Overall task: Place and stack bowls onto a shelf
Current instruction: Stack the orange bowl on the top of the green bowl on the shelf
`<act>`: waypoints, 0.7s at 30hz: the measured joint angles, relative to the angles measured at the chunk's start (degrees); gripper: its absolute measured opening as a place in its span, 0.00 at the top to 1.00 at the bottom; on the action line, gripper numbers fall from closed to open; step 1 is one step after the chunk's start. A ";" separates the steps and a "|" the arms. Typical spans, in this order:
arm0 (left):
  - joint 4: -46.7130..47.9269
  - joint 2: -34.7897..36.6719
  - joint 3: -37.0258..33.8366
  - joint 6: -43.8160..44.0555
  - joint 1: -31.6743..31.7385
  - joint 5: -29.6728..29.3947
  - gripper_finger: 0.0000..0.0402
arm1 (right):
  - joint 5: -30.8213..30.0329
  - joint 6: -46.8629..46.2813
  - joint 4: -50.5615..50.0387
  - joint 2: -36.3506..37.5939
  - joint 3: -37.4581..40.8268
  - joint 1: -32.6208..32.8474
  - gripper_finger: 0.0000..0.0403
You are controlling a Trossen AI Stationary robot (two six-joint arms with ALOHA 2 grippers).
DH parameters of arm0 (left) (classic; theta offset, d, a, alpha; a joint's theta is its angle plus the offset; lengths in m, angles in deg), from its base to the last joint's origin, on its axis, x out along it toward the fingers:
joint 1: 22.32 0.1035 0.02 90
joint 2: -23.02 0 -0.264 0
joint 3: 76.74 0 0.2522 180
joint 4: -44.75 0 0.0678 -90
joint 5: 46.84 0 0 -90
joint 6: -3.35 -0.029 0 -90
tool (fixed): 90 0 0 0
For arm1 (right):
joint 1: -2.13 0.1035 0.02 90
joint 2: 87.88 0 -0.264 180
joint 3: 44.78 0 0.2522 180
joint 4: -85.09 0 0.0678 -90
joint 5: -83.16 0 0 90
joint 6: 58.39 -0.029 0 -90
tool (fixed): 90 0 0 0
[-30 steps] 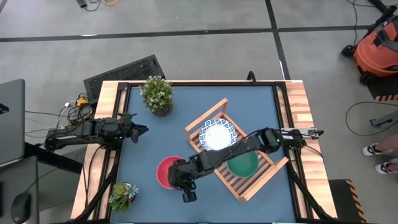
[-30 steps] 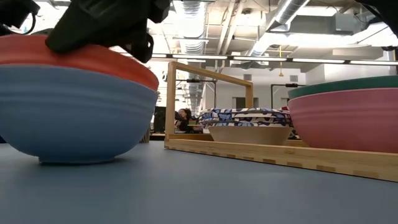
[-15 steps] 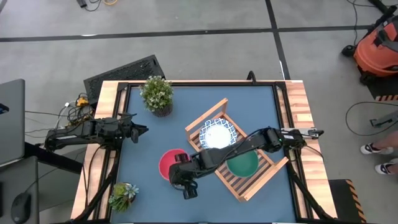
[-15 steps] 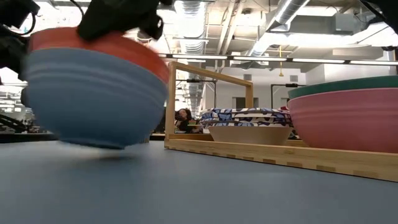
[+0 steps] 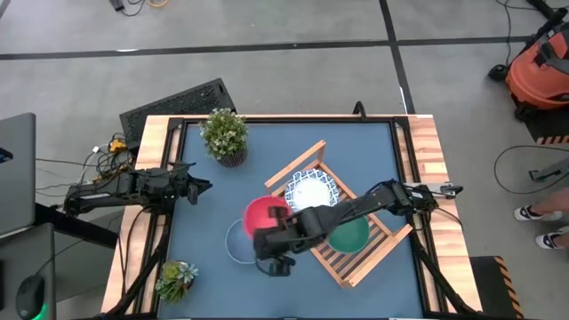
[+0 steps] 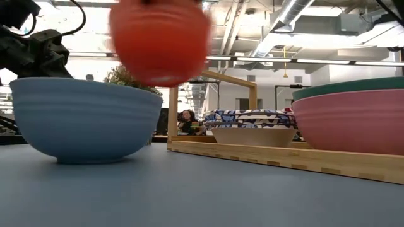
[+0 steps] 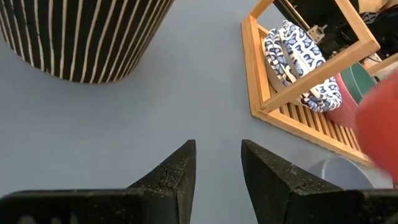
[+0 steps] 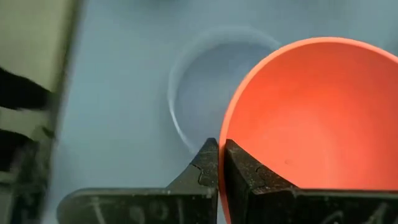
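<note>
My right gripper (image 5: 274, 231) is shut on a red bowl (image 5: 265, 213) and holds it in the air above the table; the bowl is blurred in the low view (image 6: 161, 41). A light blue bowl (image 5: 236, 244) stands upright on its base on the table below and beside it, and also shows in the low view (image 6: 85, 120). On the light-wood shelf (image 5: 373, 253) stand a white bowl with a blue pattern (image 5: 311, 191) and a green bowl (image 5: 347, 234) nested in a pink bowl (image 6: 353, 120). My left gripper (image 5: 194, 187) waits open near the table's left edge. My right gripper pinches the red bowl's rim (image 8: 222, 140), with one finger inside the bowl (image 8: 245, 171) and one outside (image 8: 204, 168). The bowl is lifted clear of the table and of the blue bowl, its opening facing up.
A potted plant in a striped pot (image 5: 224, 133) stands at the far left, and a second small plant (image 5: 176, 277) at the near left corner. The shelf lies slantwise on the table's right half. Bare blue table top lies between my left gripper and the bowls.
My right gripper has risen and gone toward the shelf with the red bowl. The red bowl has come up out of the light blue bowl. The blue bowl came up with it for a moment and now sits on the table again.
</note>
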 joint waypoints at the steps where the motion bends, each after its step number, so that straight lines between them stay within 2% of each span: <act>1: 0.00 0.00 0.00 -0.02 -0.02 0.08 0.72 | -1.95 -1.94 -2.53 0.63 0.04 0.73 0.93; 5: 0.20 0.00 0.00 0.00 -0.01 0.25 0.72 | -8.42 -11.30 -11.34 4.32 0.04 4.19 0.93; 10: 0.15 -0.02 0.00 0.00 -0.02 -0.05 0.72 | -15.08 -33.41 -28.64 7.78 0.02 9.09 0.93; 13: 0.13 -0.02 0.00 0.00 -0.01 -0.09 0.72 | -16.98 -41.16 -27.32 9.71 3.94 11.08 0.93; 15: 0.09 -0.01 0.00 -0.01 -0.02 -0.48 0.72 | -16.13 -49.32 -28.41 10.40 6.43 11.52 0.93; 17: 0.06 -0.02 0.00 -0.02 0.00 -0.55 0.72 | -12.77 -54.36 -28.37 11.45 10.47 11.39 0.93; 21: 0.00 0.00 0.00 -0.02 -0.02 -1.43 0.72 | -11.82 -62.70 -28.38 11.20 15.84 11.28 0.93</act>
